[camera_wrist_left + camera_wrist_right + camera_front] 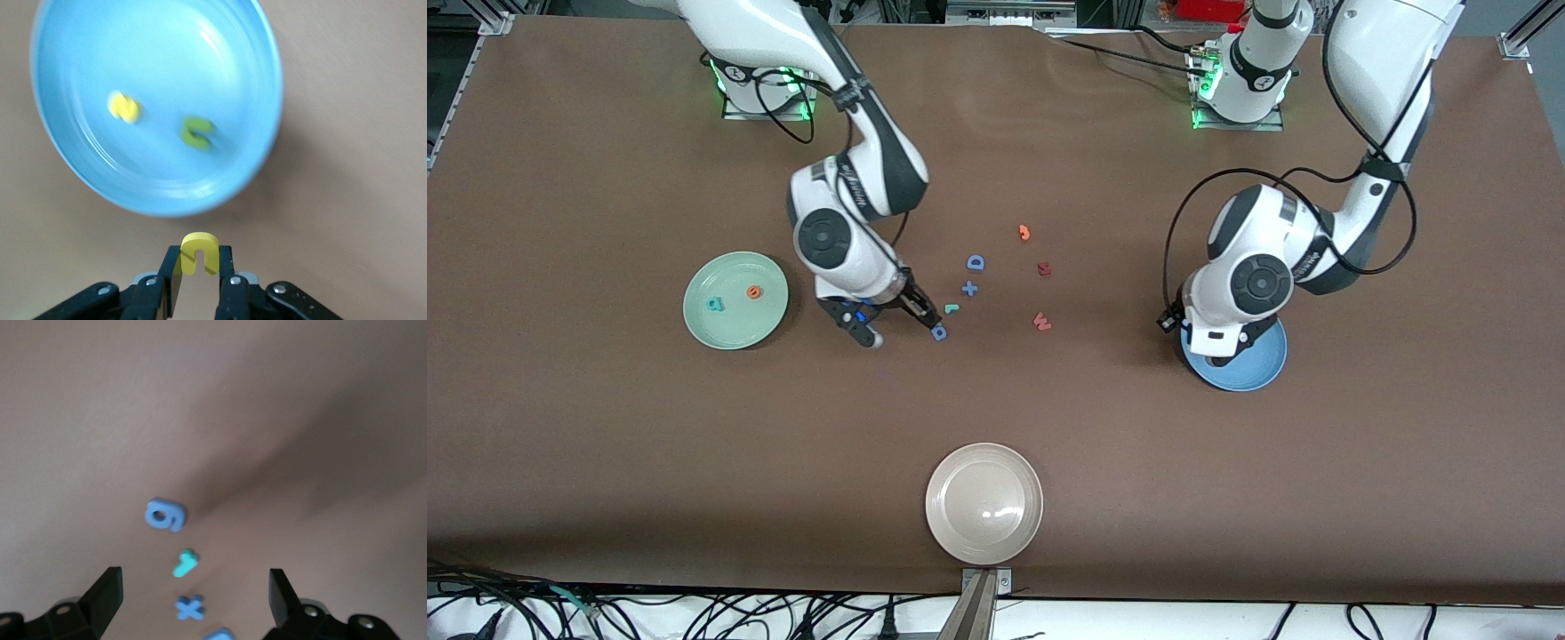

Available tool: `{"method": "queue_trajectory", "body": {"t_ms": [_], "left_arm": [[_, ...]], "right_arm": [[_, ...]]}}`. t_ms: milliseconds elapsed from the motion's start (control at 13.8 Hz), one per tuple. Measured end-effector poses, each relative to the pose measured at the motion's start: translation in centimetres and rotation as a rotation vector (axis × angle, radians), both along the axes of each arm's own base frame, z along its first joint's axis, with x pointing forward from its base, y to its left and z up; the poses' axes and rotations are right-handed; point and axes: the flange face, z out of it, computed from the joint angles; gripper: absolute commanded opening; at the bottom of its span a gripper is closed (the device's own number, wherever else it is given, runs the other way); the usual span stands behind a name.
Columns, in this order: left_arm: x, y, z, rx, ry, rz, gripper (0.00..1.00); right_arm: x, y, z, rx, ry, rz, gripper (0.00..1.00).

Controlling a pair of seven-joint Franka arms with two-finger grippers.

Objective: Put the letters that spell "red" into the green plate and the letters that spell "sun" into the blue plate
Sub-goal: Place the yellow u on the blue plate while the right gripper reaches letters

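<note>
The left gripper (pixel 199 280) is closed on the yellow "u" (pixel 199 252) and hangs over the edge of the blue plate (pixel 80 53) at the left arm's end of the table; the letter is pinched between both fingers with its arch protruding past the tips. Inside the blue plate lie the yellow "s" (pixel 124 107) and the olive-green "n" (pixel 197 131), close together but apart. The right gripper (pixel 898 322) has its jaws spread wide with nothing between them, and is well above the loose letters near the middle of the table. The small teal "r" (pixel 185 563) lies on the table in line with the gap between the fingers, flanked by the blue looped piece (pixel 164 515) and a blue plus sign (pixel 189 607). The green plate (pixel 698 331), toward the right arm's end, contains the orange "e" (pixel 754 291) and the teal "d" (pixel 714 304), not touching. The blue capital D (pixel 975 262), an orange hook-shaped piece (pixel 1024 233), two red letters (pixel 1041 321) and a beige-white plate (pixel 943 524) remain on the table
</note>
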Motion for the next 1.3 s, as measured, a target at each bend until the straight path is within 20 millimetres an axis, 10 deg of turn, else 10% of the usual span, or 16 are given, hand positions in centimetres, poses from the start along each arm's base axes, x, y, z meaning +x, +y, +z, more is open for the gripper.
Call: {"method": "queue_trajectory", "body": {"t_ms": [507,651,724,1303], "left_arm": [[-0.5,3.5,-2.6,0.034,0.050,-0.097,0.21],[-0.4,4.5,-3.0,0.030,0.057,-0.111,0.60],[-0.3,4.8,-3.2,0.027,0.062,-0.116,0.97],[0.7,4.9,-2.1,0.011,0.036,-0.128,1.00]], "right_arm": [[-1.4,3.2,-4.6,-0.010,-0.001,-0.021,0.87],[-2.2,4.1,-5.1,-0.017,0.008,-0.032,0.81],[-2.5,4.4,-5.3,-0.021,0.011,-0.033,0.77],[-3.1,4.3,-6.8,-0.040,0.029,-0.032,0.57]]}}
